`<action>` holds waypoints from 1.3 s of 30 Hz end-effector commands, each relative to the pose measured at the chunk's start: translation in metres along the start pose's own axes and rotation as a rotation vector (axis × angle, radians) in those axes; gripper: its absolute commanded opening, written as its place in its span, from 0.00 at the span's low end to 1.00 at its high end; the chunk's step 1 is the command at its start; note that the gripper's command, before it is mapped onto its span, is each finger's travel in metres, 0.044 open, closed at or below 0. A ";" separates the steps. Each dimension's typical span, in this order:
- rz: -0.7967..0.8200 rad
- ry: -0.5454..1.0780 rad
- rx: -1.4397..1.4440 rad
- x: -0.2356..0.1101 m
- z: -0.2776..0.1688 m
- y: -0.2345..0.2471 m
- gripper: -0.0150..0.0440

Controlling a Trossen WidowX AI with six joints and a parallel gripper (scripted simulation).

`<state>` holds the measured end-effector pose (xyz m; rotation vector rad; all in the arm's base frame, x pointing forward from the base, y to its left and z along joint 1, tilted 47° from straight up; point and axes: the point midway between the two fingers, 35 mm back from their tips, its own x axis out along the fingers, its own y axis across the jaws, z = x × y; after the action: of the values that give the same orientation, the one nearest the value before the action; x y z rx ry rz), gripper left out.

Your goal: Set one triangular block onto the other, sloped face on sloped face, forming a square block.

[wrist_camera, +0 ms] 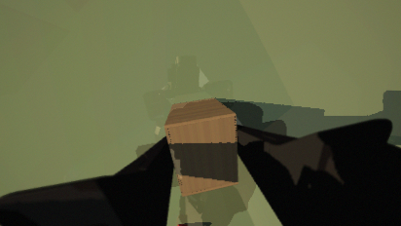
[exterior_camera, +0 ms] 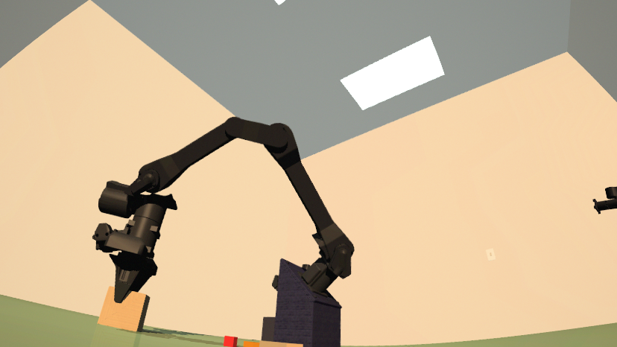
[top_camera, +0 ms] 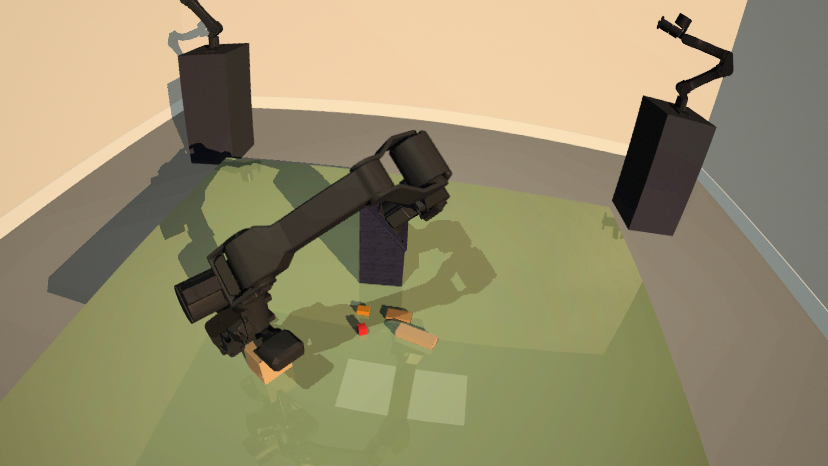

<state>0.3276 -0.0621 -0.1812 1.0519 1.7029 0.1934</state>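
Note:
Two tan wooden triangular blocks sit sloped face on sloped face as one square block on the green table (top_camera: 521, 277), at the front left. In the exterior view the upper triangular block (exterior_camera: 112, 309) lies on the lower triangular block (exterior_camera: 137, 319), with a faint diagonal seam between them. The square block also shows in the top view (top_camera: 268, 373) and in the wrist view (wrist_camera: 201, 128). My gripper (top_camera: 267, 357) (exterior_camera: 124, 296) (wrist_camera: 200, 132) points down over the block and is shut on the upper triangular block. Its fingers hide part of the block's sides.
A small orange cube (top_camera: 363, 310), a red cube (top_camera: 362, 329), a brown block (top_camera: 398, 314) and a long tan block (top_camera: 418, 337) lie mid-table. The arm's dark pedestal (top_camera: 381, 254) stands behind them. Two pale squares (top_camera: 366, 386) (top_camera: 437, 397) mark the table. Two dark pedestals with small robot arms on them stand at the back.

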 end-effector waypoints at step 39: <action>-0.006 -0.002 0.001 -0.111 0.000 -0.001 1.00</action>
<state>0.3331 -0.1385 -0.1128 1.0574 1.6869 0.1782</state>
